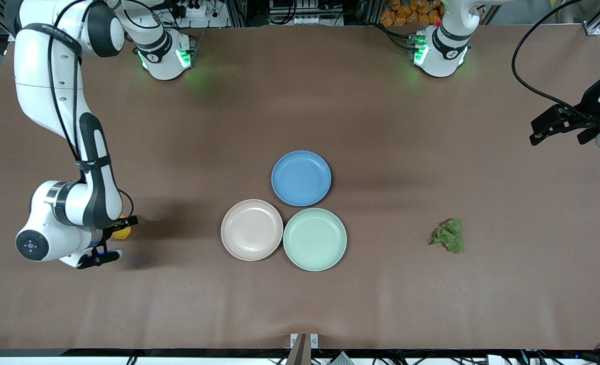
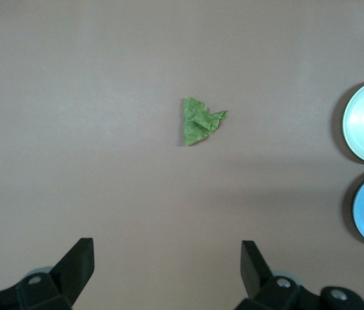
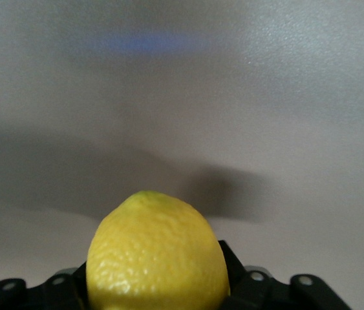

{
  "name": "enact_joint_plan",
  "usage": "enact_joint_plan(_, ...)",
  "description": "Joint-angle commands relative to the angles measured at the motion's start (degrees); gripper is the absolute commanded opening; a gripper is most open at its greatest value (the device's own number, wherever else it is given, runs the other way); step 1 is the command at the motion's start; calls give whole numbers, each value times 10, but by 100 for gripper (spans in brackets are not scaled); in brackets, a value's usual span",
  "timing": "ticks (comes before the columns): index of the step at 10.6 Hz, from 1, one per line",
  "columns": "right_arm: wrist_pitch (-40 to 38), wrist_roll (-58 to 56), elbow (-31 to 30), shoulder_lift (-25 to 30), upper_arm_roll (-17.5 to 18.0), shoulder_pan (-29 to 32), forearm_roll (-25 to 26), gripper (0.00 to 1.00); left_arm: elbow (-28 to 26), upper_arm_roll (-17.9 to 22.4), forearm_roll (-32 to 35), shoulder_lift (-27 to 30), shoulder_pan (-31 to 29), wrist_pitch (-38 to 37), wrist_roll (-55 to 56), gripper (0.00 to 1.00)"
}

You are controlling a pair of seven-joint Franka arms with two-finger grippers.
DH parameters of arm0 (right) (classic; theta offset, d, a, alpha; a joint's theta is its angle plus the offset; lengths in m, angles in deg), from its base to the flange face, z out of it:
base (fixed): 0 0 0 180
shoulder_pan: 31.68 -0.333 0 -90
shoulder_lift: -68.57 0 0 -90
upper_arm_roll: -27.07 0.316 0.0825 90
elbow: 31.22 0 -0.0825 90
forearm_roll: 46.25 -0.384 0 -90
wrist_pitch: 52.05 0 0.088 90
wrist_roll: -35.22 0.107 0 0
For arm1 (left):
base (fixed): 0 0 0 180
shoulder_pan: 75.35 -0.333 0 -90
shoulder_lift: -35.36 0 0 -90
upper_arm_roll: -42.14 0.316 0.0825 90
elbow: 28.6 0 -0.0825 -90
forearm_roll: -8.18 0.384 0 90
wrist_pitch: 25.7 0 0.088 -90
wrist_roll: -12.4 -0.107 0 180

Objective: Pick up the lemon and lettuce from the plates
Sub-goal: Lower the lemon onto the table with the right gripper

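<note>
Right gripper (image 1: 111, 238): fingers close against the lemon (image 3: 157, 253), which sits between them low over the table. Left gripper (image 2: 167, 268): spread wide, empty, lettuce (image 2: 201, 121) lying apart beneath it.

Brown matte table (image 1: 300, 304), cable-strewn racks along its top edge, green glow
</note>
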Motion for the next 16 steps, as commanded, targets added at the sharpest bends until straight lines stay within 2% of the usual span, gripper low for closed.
enact_joint_plan(1, 11, -7, -12, 6, 7, 4, -13, 100, -11, -3, -11, 10, -4, -1, 5, 100)
enact_joint_plan(6, 7, -4, -7, 16, 7, -1, -17, 100, -4, -3, -10, 11, -2, -1, 6, 100)
enact_joint_plan(14, -24, 38, -13, 84, 10, -1, -27, 100, 1, -4, -10, 13, 0, -2, 8, 100)
enact_joint_plan(16, -35, 103, -40, 125, 42, 8, -26, 100, 1, -7, -10, 14, 0, -15, 5, 100)
